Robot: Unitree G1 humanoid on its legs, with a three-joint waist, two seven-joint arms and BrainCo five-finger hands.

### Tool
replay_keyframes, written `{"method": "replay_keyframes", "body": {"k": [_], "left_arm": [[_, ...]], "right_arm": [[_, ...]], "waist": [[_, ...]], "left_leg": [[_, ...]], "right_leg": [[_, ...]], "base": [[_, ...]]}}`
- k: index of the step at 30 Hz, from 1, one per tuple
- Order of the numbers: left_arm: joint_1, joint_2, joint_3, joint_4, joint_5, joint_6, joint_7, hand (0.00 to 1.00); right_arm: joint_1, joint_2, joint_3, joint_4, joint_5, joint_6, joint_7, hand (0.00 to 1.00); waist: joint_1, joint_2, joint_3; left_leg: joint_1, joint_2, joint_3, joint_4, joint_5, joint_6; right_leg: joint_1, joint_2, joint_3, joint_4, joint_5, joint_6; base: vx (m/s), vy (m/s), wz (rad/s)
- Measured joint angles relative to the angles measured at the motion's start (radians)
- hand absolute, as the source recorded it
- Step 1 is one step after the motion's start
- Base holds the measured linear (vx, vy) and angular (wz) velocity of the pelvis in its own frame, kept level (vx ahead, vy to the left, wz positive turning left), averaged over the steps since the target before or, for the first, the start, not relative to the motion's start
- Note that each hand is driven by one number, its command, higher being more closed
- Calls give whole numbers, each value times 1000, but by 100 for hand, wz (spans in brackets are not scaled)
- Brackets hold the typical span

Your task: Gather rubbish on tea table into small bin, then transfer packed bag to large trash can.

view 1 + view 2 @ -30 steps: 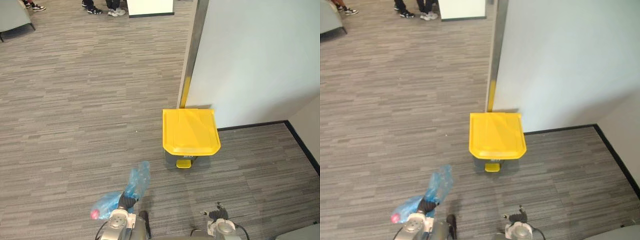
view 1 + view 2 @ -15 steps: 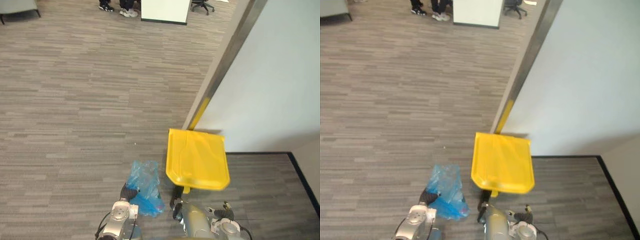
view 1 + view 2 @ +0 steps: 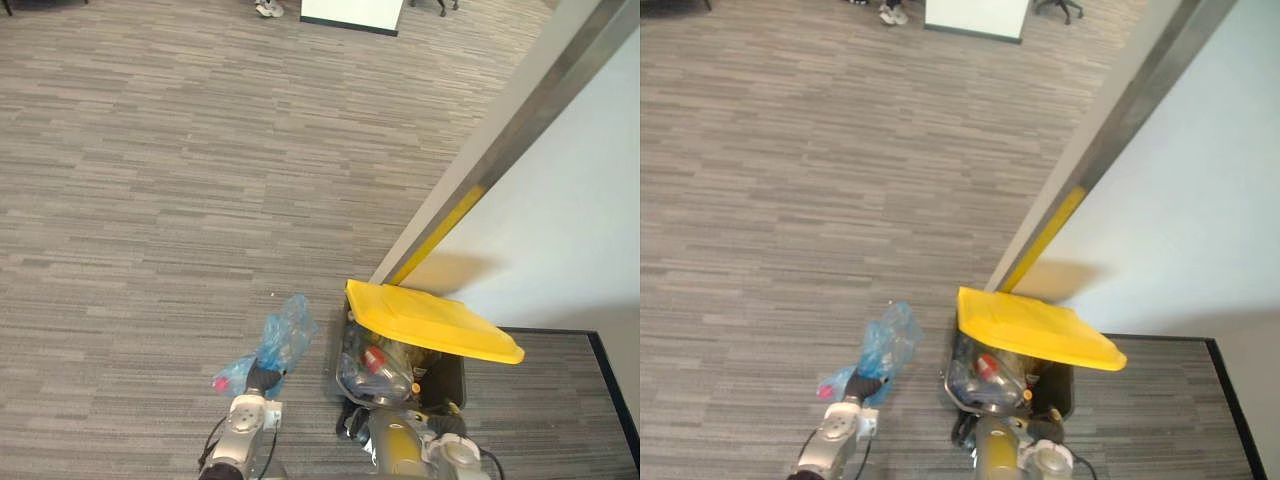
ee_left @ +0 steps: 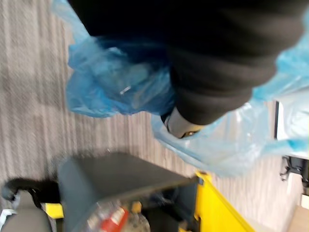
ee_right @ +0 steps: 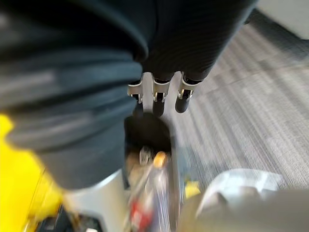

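Left hand [image 3: 262, 380] clenched round blue bag [image 3: 283, 335], just left of trash can [image 3: 445, 378], yellow lid [image 3: 430, 322] raised. Bag looks light, soft, slippery, tearable; hold gathered neck. Right hand [image 5: 158, 94] near can, grip unclear.

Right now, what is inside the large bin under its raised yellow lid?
Inside the large bin, under the tilted-up yellow lid, lie clear plastic bottles and something red. The lid covers the rear of the opening, so what lies there cannot be seen.

bag [image 3: 284, 336] hangs left of trash can [image 3: 432, 322].
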Motion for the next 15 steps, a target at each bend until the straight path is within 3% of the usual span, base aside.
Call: {"method": "replay_keyframes", "body": {"k": [3,6,10,15], "left_arm": [[-8,27,0,-63,-4,0,-3,100],[-43,35,4,-122,-40,-13,4,100],[-56,48,9,-194,-91,-51,9,100],[-69,60,4,-233,-148,-58,9,100]], "right_arm": [[-105,-20,87,-75,41,-1,5,0],[-281,-88,125,-123,82,-33,-2,0],[-477,-197,123,-146,95,-36,-45,0],[-617,-368,110,-91,73,-12,-83,0]], "waist": [[9,15,10],[21,39,51],[27,36,73],[11,43,124]], "left_leg": [[-71,-38,-16,-12,0,0],[-105,-56,-17,-10,0,0],[-160,-68,-18,-24,0,0],[-165,-68,-18,-57,0,0]], "right_leg": [[-76,-38,4,5,23,-6],[-102,-60,4,4,36,-12],[-166,-71,6,1,48,-23],[-187,-68,10,-3,54,-33]], "base": [[-31,7,13],[-44,-26,13],[-29,-52,7],[32,-50,-5]]}}
